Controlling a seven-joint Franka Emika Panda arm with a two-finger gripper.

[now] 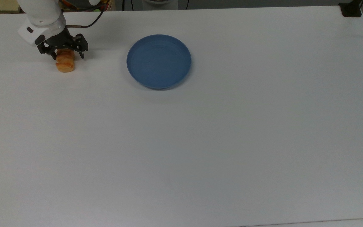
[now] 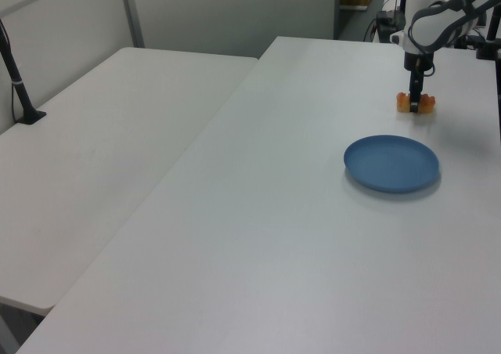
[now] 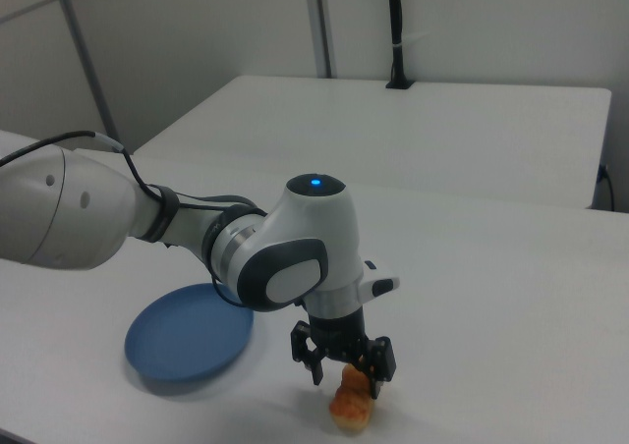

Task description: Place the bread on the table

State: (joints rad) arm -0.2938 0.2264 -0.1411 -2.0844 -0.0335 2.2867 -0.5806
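The bread (image 1: 65,63), a small golden-orange loaf, lies on the white table (image 1: 200,142) near the top view's far left, well apart from the blue plate. My gripper (image 1: 64,54) stands open just over the bread's back end, one finger on each side of it. In the left view the bread (image 2: 415,103) sits on the table beyond the plate, with the gripper (image 2: 416,99) straight above it. The right view has the bread (image 3: 351,406) on the table under the spread fingers of the gripper (image 3: 346,369).
A round blue plate (image 1: 158,61) sits right of the bread in the top view. A black clamp (image 1: 351,10) is at the table's far right corner. A second white table (image 2: 102,135) with a black post (image 2: 17,80) stands on the left view's left.
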